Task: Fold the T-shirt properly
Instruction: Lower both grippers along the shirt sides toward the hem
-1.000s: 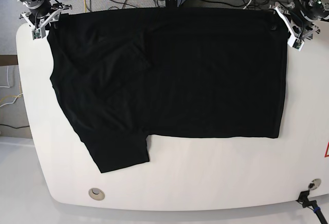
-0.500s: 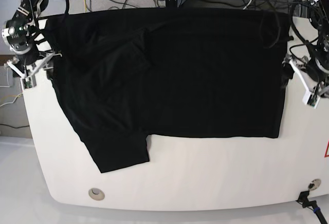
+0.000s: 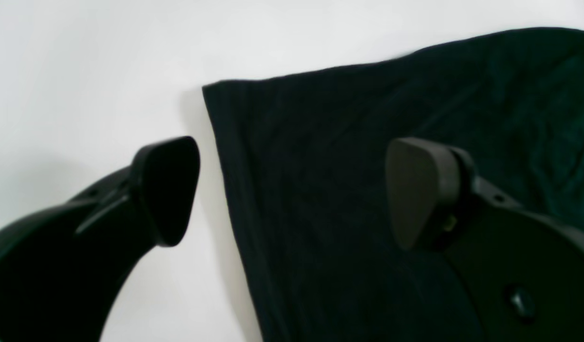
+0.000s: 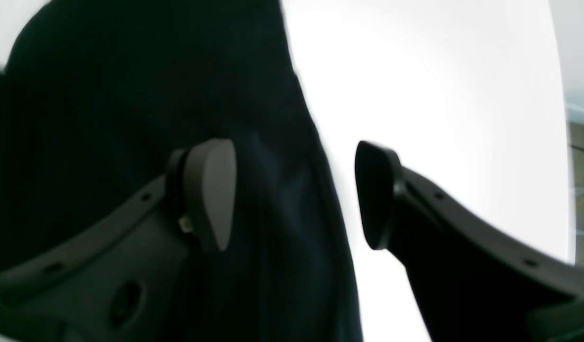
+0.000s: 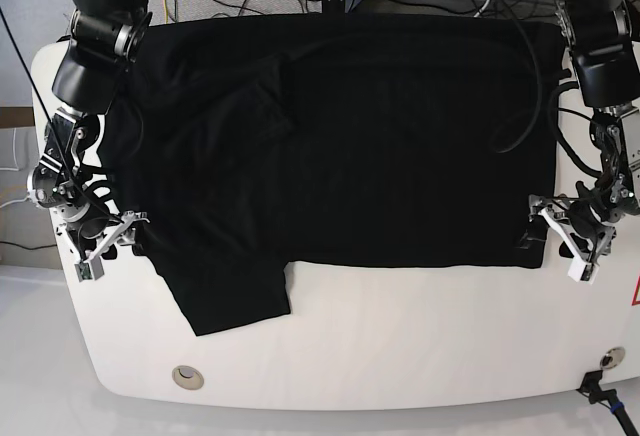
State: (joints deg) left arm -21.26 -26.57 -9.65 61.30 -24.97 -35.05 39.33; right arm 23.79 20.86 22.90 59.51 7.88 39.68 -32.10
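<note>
Black T-shirt [image 5: 400, 156] is lying partly folded on the white worktop [image 5: 350, 356], both grippers, left [image 5: 555, 231] and right [image 5: 120, 241], are standing open at its side edges, probably needing lowering for the next fold.

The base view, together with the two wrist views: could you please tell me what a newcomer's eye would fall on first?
Probably the large plain black fabric T-shirt, spread over much of the smooth white table, with one piece jutting toward the view's bottom left. Next would come the two black-and-silver robot hands, both open: the left hand over the shirt's edge at the base view's right, the right hand over its edge at the left.
</note>
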